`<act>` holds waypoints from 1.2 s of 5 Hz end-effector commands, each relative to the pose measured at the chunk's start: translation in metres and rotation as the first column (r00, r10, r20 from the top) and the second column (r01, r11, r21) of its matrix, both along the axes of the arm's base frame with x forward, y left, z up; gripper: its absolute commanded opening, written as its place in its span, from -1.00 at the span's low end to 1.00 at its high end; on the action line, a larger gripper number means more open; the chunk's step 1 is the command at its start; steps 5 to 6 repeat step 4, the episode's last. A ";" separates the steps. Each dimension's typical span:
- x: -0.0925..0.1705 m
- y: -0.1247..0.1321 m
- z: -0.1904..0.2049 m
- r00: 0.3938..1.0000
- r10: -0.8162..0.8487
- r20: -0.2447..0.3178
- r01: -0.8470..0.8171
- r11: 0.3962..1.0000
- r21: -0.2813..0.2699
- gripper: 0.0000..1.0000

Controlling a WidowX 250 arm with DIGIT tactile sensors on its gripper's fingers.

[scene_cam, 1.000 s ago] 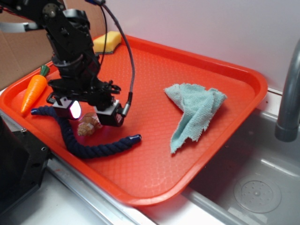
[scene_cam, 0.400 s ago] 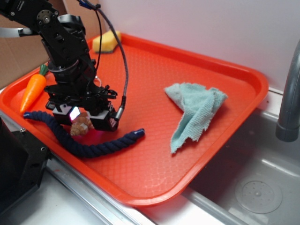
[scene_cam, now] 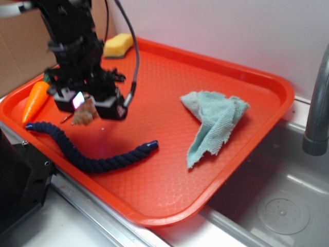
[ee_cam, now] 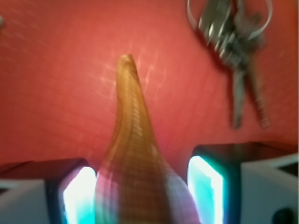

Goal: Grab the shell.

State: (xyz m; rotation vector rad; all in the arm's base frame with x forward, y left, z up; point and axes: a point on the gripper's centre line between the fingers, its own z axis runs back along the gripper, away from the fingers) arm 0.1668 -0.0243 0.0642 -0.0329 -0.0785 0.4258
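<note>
Tan-brown ridged spiral shell point(scene_cam: 82, 113) sits pinched in our black gripper point(scene_cam: 88, 105) at left of frame, so we should lift steadily.

A kitchen sink area is showing: a steel basin point(scene_cam: 282, 206) and faucet point(scene_cam: 317, 103) are sitting well right of the pincer point(scene_cam: 88, 105).

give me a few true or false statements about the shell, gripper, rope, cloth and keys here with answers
1. The gripper holds the shell between its fingers. True.
2. The shell lies flat on the tray. False: it hangs above the tray, pinched by the gripper.
3. The blue rope is draped over the cloth. False: they lie apart, rope near the front edge, cloth further right.
4. A bunch of keys lies on the tray beyond the shell's tip. True.
5. The carrot is in the sink. False: it lies at the tray's left edge.
</note>
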 end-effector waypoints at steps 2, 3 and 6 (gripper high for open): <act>0.019 0.026 0.122 0.985 -0.153 0.082 0.161 0.981 -0.110 -1.00; 0.014 0.027 0.129 0.990 -0.129 0.061 0.135 0.987 -0.093 -1.00; 0.019 0.030 0.124 0.998 -0.066 -0.013 0.064 0.992 -0.113 -1.00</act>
